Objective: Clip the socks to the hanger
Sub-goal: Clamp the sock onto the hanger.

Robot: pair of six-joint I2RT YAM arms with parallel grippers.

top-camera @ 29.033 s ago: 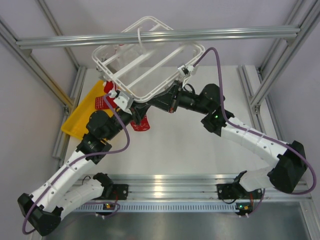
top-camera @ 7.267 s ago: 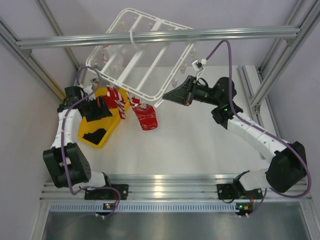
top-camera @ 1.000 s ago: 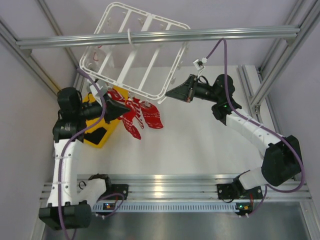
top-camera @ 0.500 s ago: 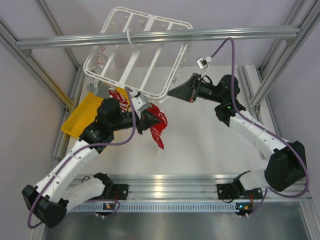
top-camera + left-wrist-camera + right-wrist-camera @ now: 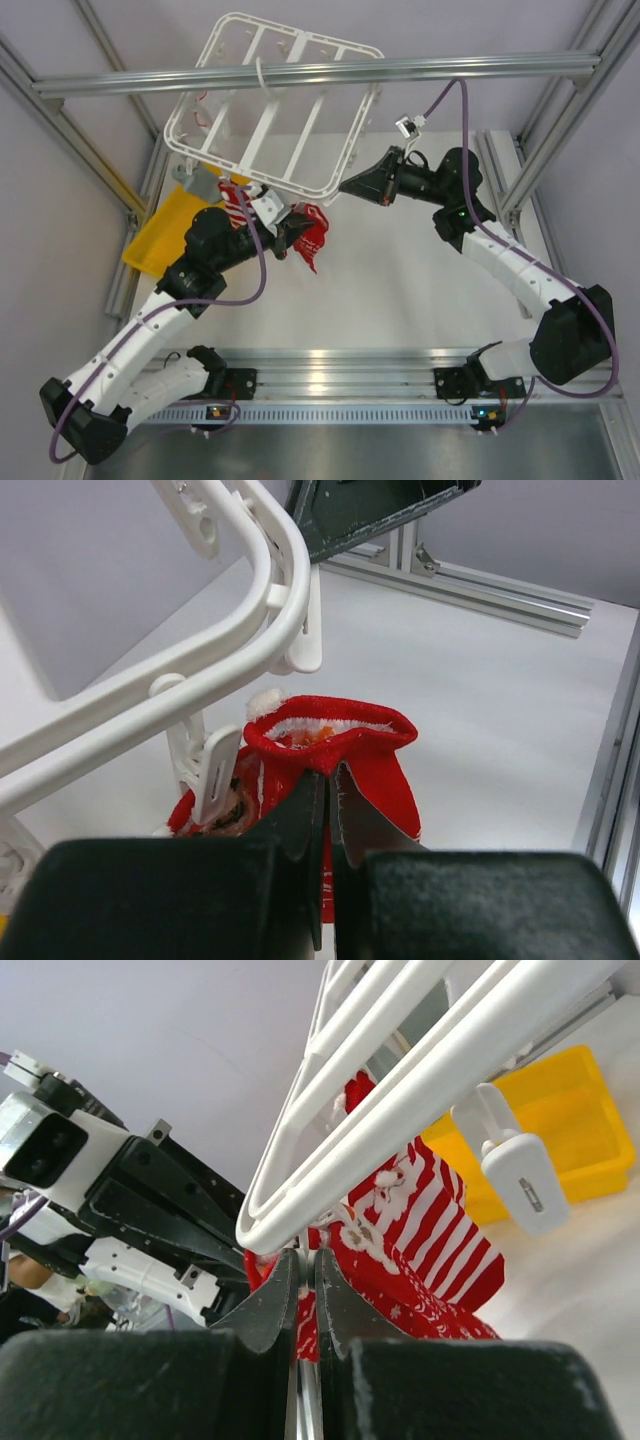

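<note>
One smooth white table (image 5: 400, 300), grey ribbed aluminium beam (image 5: 400, 68) overhead. Hanger (image 5: 288, 575), white plastic grid, hangs tilted. Glossy yellow tray (image 5: 560, 1130) far left. Striped socks (image 5: 440, 1220) dangle under its rim. Left gripper (image 5: 328, 780) pinches fuzzy-cuffed red sock (image 5: 375, 770) beside a clip; right gripper (image 5: 308, 1260) closed tight under the rim corner.

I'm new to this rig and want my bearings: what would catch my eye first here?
The big white hanger hangs tilted from the overhead beam, above the far left of the table. Just below its near corner, the left gripper is shut on a red sock, beside a striped sock dangling from the frame. A yellow tray sits at the table's left edge.
</note>
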